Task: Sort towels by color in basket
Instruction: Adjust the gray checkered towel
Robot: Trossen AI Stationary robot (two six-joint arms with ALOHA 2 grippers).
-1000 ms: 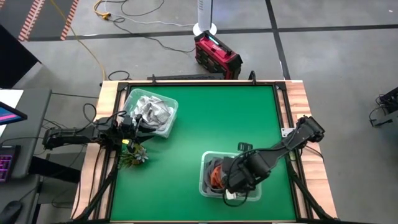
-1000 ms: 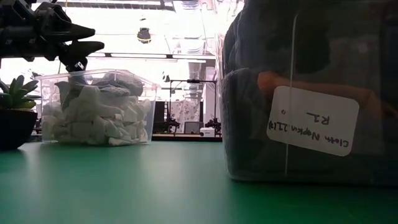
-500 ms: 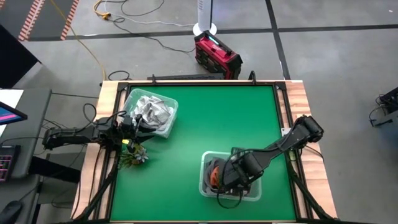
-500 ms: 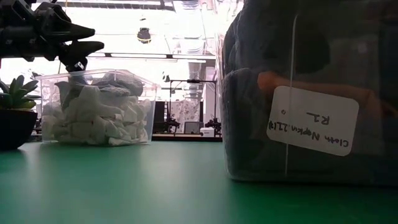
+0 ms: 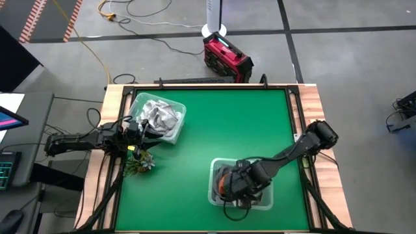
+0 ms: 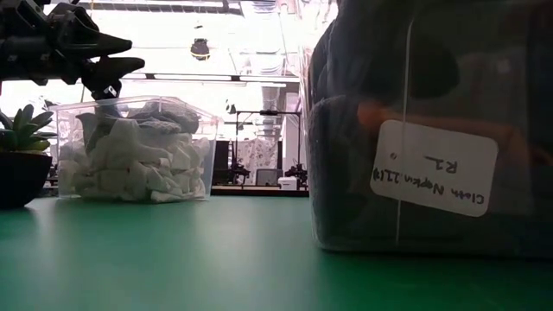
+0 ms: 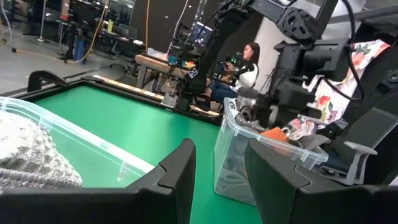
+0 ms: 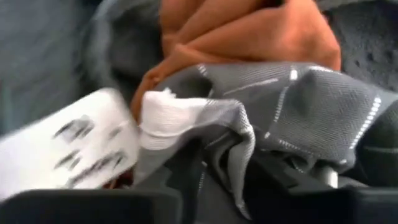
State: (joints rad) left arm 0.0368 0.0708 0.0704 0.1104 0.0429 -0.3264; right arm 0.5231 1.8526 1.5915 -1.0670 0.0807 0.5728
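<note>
The right hand (image 5: 242, 190) is reaching lower into the near bin (image 5: 215, 166) than a second ago, fingers parting over the grey checked towel (image 8: 292, 109) — seemingly a release — while the left hand (image 5: 148, 129), half-open and empty, is hovering at the far-left bin (image 5: 177, 108).

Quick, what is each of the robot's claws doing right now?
Left gripper: open, empty, beside the bin of pale towels.
Right gripper: down in the other bin; cannot tell.

The green bench (image 5: 214, 130) is wide open in the middle, with a bin (image 5: 170, 120) at each side and a plant (image 5: 140, 162).
</note>
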